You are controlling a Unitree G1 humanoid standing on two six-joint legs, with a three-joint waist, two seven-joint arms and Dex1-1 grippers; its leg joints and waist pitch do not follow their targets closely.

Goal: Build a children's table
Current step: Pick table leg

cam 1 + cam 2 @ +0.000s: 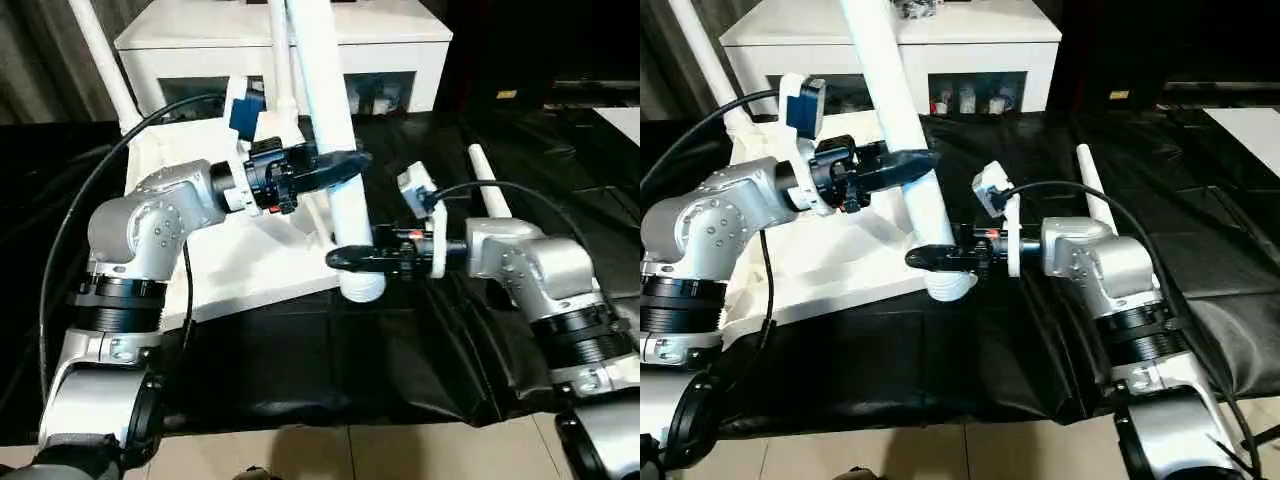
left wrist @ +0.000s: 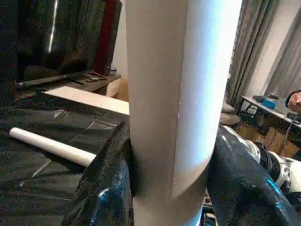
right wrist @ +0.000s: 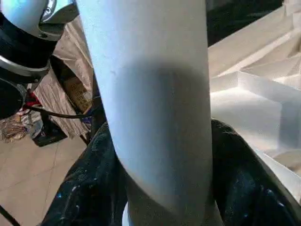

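Observation:
The children's table top [image 1: 250, 270] lies upside down on the black cloth, ribs facing up. A white leg [image 1: 330, 100] is held tilted in the air over its near right corner. My left gripper [image 1: 338, 165] is shut on this leg at mid height, with a black finger [image 2: 103, 183] on each side. Just above the leg's free lower end, my right gripper [image 1: 350, 258] is shut on the same leg, its fingers [image 3: 237, 179] pressed against both sides. Another leg [image 1: 105, 60] stands at the far left corner, and one more [image 1: 283, 60] rises behind the held leg. A loose leg [image 1: 490, 190] lies on the cloth to the right.
A white cabinet [image 1: 390, 45] with dark glass doors stands behind the table top. Black cloth [image 1: 330, 360] covers the floor around the work, with tiled floor [image 1: 350, 455] at its near edge. A flat white board [image 1: 622, 120] lies at the far right.

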